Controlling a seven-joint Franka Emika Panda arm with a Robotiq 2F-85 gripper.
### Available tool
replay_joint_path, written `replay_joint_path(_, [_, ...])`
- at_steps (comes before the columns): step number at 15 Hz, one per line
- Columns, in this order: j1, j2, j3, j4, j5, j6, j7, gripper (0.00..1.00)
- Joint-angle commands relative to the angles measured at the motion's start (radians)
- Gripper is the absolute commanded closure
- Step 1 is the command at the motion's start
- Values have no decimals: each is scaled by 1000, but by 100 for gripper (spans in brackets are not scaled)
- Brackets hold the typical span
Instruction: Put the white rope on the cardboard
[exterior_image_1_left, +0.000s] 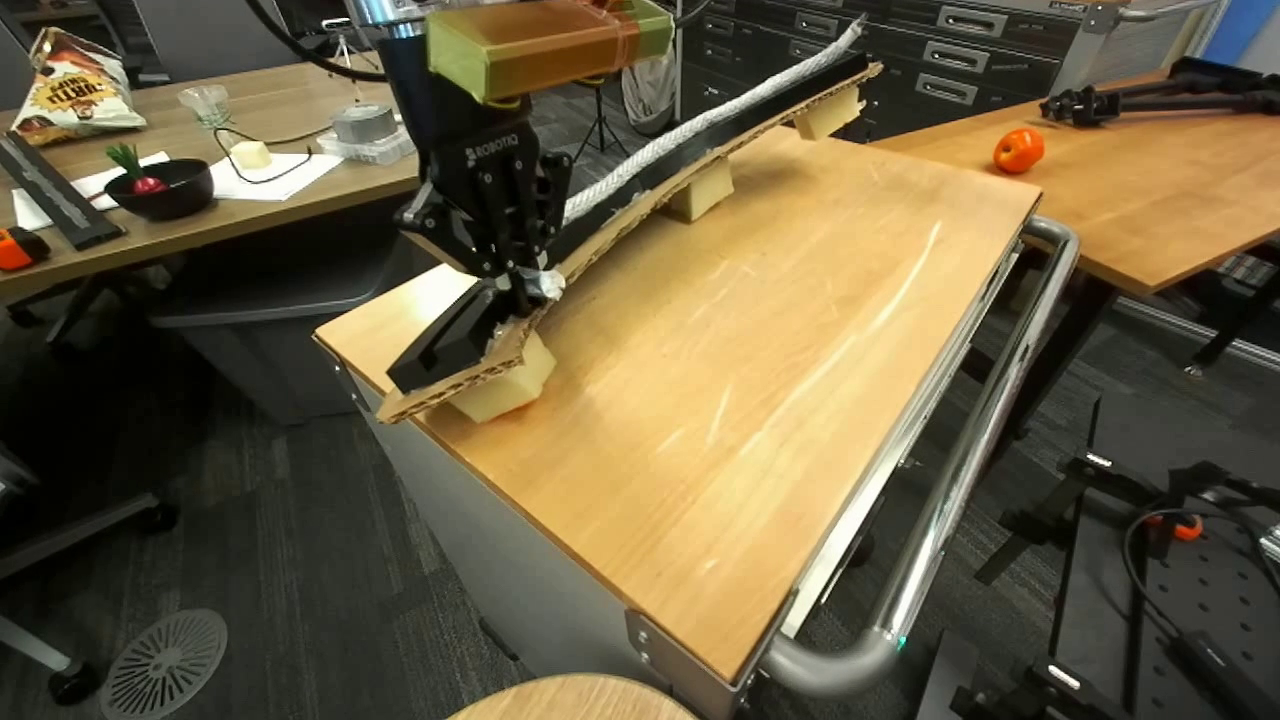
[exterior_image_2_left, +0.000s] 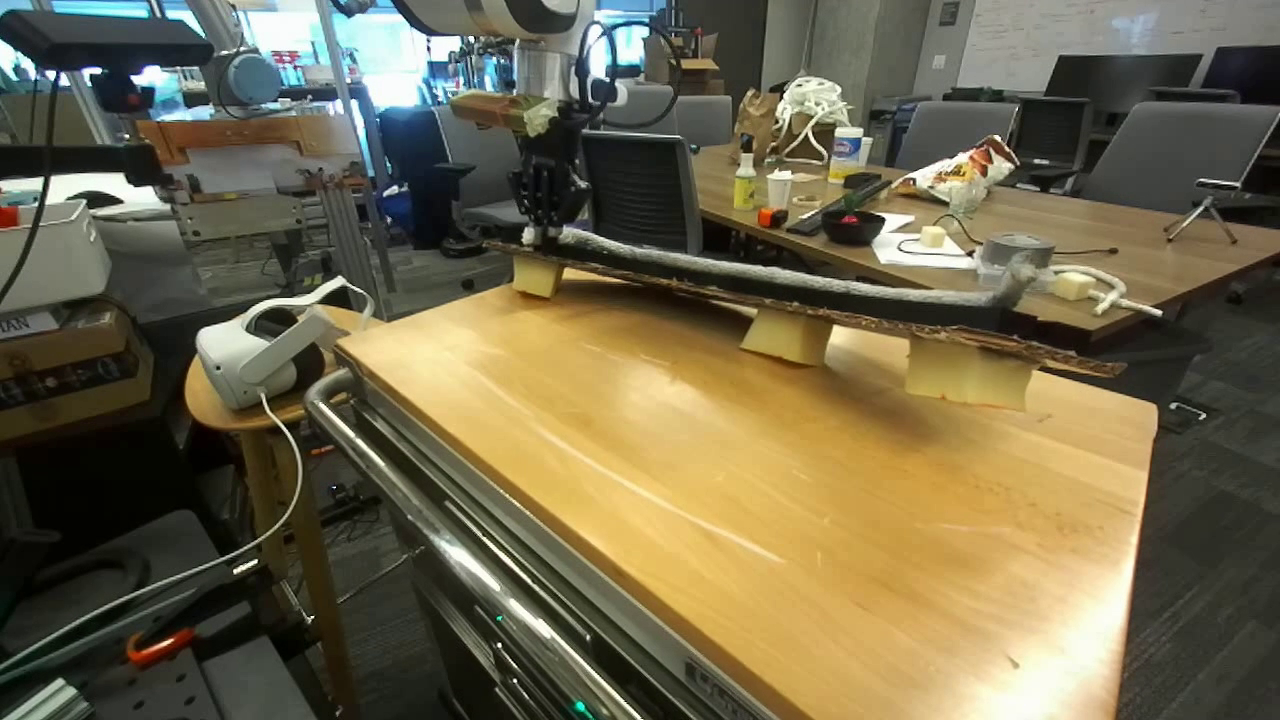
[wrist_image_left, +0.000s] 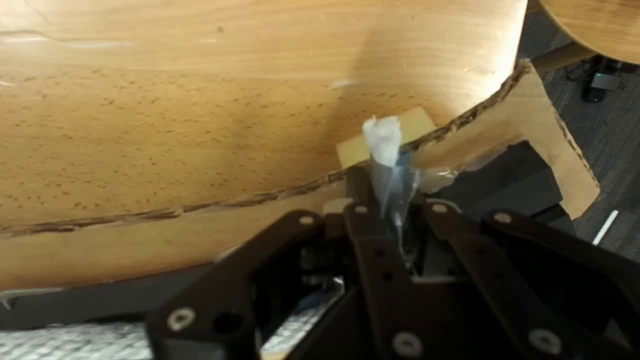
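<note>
With the rope mostly on the cardboard along one edge of the tabletop, the gripper, nearly closed on the taped end by a corner, should turn that end lengthwise before release.

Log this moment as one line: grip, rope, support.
gripper: shut on taped end of white rope | rope: along black-topped cardboard, far end upturned | support: yellow blocks under cardboard

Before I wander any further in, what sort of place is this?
Probably a robotics lab or workshop sharing office space. The signs: a black, jointed robot gripper, a black drawer cabinet with silvery handles and a grey-backed office chair.
</note>
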Motion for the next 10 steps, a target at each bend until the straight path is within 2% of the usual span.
replay_joint_path(1, [-38,-25,25,-42,64,48,-65,100])
replay_joint_path(10, [-97,-18,37,-68,228,42,-134,98])
